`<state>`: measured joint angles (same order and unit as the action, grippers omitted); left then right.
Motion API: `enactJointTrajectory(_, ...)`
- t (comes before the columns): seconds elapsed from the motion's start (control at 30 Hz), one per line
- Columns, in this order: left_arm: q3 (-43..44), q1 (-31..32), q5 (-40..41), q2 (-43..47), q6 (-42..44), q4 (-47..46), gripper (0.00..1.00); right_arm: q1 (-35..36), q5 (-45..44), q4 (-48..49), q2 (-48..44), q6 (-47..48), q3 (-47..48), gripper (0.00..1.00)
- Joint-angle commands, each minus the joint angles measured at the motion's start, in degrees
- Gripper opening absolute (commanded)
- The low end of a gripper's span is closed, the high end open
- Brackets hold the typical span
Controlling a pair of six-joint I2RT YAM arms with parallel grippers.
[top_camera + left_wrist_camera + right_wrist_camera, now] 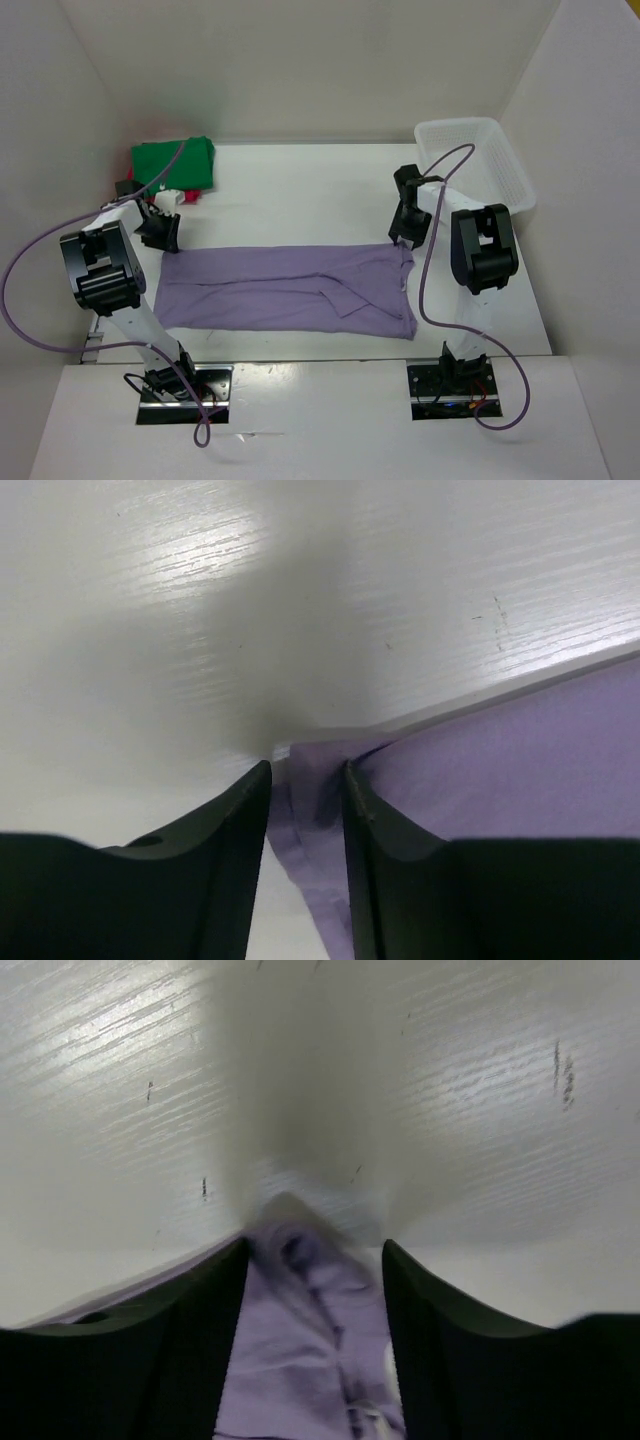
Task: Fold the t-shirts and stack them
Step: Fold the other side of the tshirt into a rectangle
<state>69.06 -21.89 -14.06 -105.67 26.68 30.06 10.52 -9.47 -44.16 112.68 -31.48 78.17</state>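
Note:
The pale lavender t-shirt [290, 290] lies flat as a long strip across the middle of the table. My left gripper [160, 232] stands at its far left corner. In the left wrist view the jaws [307, 770] stand a little apart, with the shirt's corner [520, 760] lying loosely between them. My right gripper [405, 240] is at the far right corner. Its jaws [315, 1245] stand wider apart over rumpled purple cloth [300, 1340]. The green t-shirt [172, 163] sits folded at the back left, with a sliver of red cloth [193, 196] at its near edge.
A white plastic basket [520, 190] stands at the back right, just beyond the right arm. White walls close in the table on the left, back and right. Purple cables loop from both arms.

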Motion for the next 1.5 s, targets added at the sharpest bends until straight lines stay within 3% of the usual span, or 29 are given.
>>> enactJointTrajectory(0.0,3.18,-0.52,-2.1,-0.33,-0.48,1.57,0.44,1.51,-3.18,1.54,-1.58,1.43,1.98,0.65)
enactJointTrajectory(0.1,3.89,-0.52,-2.11,1.51,-1.01,2.71,0.47,3.18,-4.15,-0.74,-4.04,1.43,3.21,0.72)
enactJointTrajectory(0.27,9.07,-0.52,1.12,5.28,-3.9,2.72,0.62,3.98,-4.85,-3.56,-10.19,-0.5,2.69,0.81)
enactJointTrajectory(0.43,13.55,-0.52,12.03,7.75,-6.37,1.4,0.63,4.51,-7.13,-8.73,-18.61,-2.27,0.32,0.82)
enactJointTrajectory(0.53,15.41,1.66,7.06,10.9,-1.03,4.11,0.62,4.51,-6.0,-11.37,-24.5,-4.54,-3.28,0.82)
enactJointTrajectory(0.63,15.93,12.89,-0.16,13.73,7.23,9.56,0.6,5.65,-0.65,-11.91,-28.91,-7.44,-10.56,0.82)
enactJointTrajectory(0.73,17.68,28.18,-8.15,11.89,9.01,15.19,0.6,6.18,5.51,-9.82,-37.06,-10.78,-19.44,0.67)
enactJointTrajectory(0.77,18.65,32.13,-9.56,11.02,9.01,15.2,0.64,6.18,6.39,-9.19,-38.75,-11.66,-22.33,0.55)
enactJointTrajectory(0.8,19.35,39.39,-12.01,8.75,9.01,15.2,0.65,6.18,7.01,-9.19,-39.99,-13.32,-23.06,0.51)
enactJointTrajectory(0.83,20.14,42.51,-13.17,7.25,8.4,15.2,0.67,6.18,7.54,-8.67,-41.56,-14.21,-23.06,0.48)
enactJointTrajectory(1.0,24.54,56.93,-19.5,-3.13,4.53,6.53,0.74,6.18,7.54,-10.07,-42.11,-16.15,-23.68,0.48)
enactJointTrajectory(1.17,26.83,63.28,-21.71,-11.46,1.98,1.93,0.75,6.7,1.75,-14.19,-46.05,-18.17,-19.91,0.54)
enactJointTrajectory(1.47,34.21,65.21,-20.31,-20.97,0.83,3.41,0.75,4.42,-2.13,-17.63,-50.27,-17.65,-17.7,0.54)
